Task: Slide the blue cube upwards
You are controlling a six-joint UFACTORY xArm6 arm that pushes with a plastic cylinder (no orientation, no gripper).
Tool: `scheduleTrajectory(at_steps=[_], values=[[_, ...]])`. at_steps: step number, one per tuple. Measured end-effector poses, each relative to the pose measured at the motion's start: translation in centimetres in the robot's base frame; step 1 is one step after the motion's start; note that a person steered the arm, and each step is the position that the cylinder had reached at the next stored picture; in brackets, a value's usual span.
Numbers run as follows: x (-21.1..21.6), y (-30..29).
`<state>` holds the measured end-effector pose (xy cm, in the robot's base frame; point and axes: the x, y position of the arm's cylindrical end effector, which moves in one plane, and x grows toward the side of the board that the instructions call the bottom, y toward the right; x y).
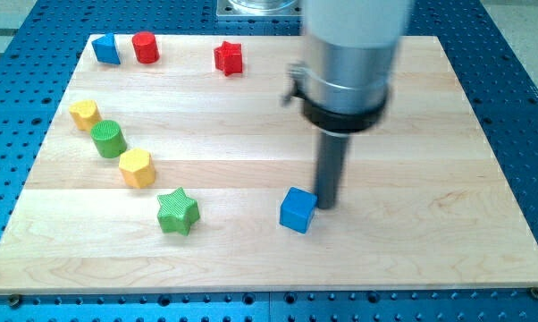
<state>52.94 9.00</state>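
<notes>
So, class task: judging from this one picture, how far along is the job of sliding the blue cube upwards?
Done: nothing visible yet; the blue cube sits low on the wooden board, right of the green star. In hand: my tip is beside the cube's right edge, about touching, not below it. Left: get under the cube and push it toward the view's top.

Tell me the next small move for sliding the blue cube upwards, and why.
Probably bring my tip around to below the blue cube. The tip now sits at the cube's right edge, near its upper corner, so pushing from here would send it toward the view's left, not up.
</notes>
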Motion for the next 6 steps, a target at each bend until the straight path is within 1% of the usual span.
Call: scheduleTrajectory(at_steps=[1,3,4,5,6], values=[[3.5,1.9],[3.6,-7.7],[3.6,-8.8],[4.0,-3.1],[1.9,-4.1]])
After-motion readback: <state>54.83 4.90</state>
